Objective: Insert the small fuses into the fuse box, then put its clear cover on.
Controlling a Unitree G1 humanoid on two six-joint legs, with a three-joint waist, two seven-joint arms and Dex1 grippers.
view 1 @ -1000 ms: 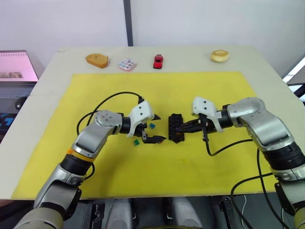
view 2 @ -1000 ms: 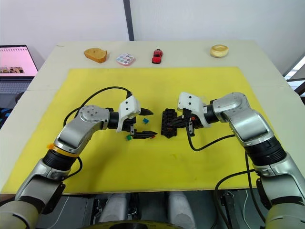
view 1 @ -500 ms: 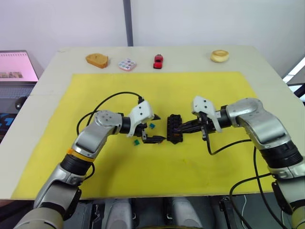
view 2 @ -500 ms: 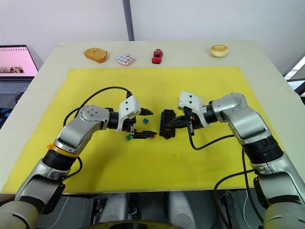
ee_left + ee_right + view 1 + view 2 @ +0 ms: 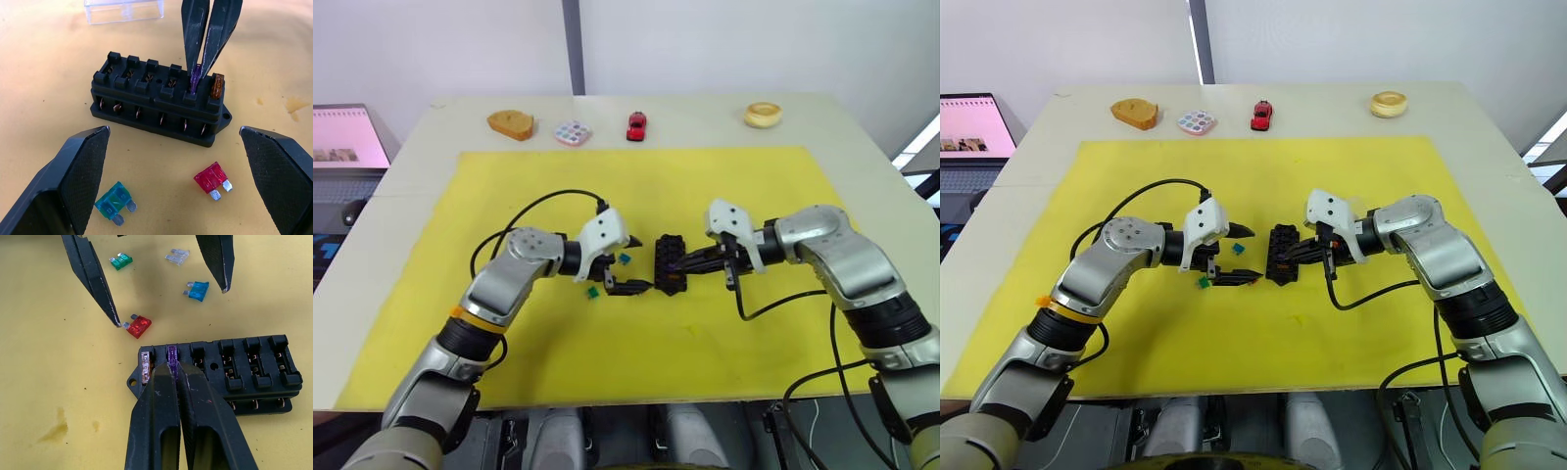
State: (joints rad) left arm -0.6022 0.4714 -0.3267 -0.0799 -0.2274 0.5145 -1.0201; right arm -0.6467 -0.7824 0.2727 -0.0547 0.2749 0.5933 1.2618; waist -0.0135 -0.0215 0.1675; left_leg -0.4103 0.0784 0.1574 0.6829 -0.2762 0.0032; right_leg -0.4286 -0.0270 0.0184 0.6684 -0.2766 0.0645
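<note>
While the right gripper (image 5: 172, 366) pinches its two black fingers together on the small purple plastic blade fuse (image 5: 195, 78), that fuse stands upright in the second slot from one end of the black rectangular plastic fuse box (image 5: 156, 100), beside the amber fuse (image 5: 216, 86) seated in the end slot. Remaining slots in that row hold no fuse. Fuse box: near the middle of the yellow mat (image 5: 724, 176), between the two grippers.

Left gripper (image 5: 628, 264): fingers spread wide apart, holding nothing, just beside the fuse box on its side away from the right gripper.

Loose on the mat by the left gripper: red fuse (image 5: 139, 326) nearest the box, teal fuse (image 5: 198, 290), green fuse (image 5: 121, 261), grey fuse (image 5: 177, 256).

Clear colourless plastic rectangular cover (image 5: 123, 10): on the mat to the right of the fuse box, apart from it.

Along the table's far edge: brown bread-like piece (image 5: 511, 123), small round multicoloured palette (image 5: 573, 131), red toy car (image 5: 636, 125), pale ring-shaped item (image 5: 763, 115).
</note>
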